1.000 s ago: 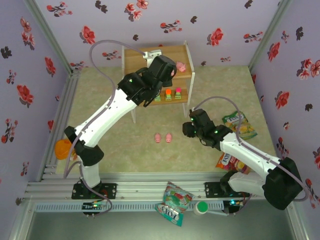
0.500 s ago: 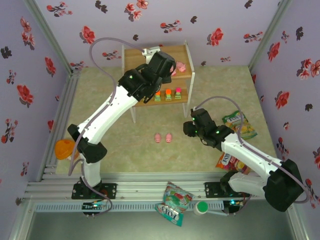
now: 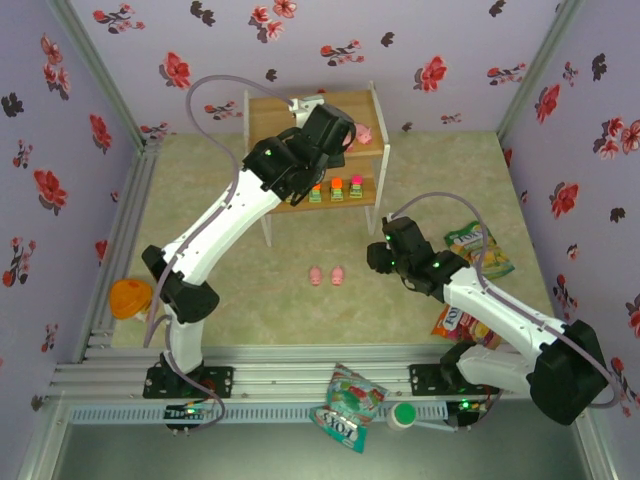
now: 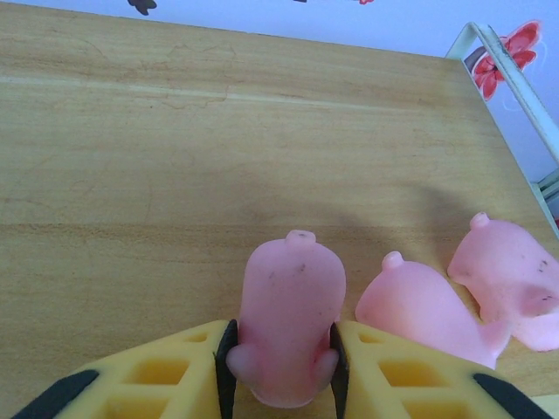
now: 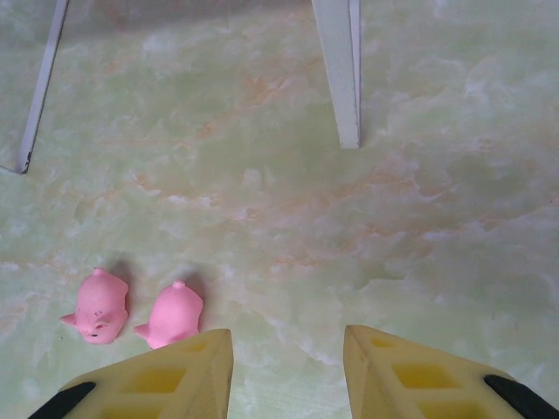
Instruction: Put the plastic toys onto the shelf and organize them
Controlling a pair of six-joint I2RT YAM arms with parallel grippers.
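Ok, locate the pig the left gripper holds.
Bottom centre of the left wrist view: pig clamped in the left gripper over the shelf top, two more pigs to its right.

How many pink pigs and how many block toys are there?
Pigs: 5 (one in the left gripper, two beside it on the shelf, two on the table)
Block toys: 3 in sight, on the shelf's lower board
Total: 8

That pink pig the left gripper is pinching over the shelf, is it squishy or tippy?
Probably soft: the pig seems pinched in between the pads of the left gripper. Its rounded body may topple once released on the shelf.
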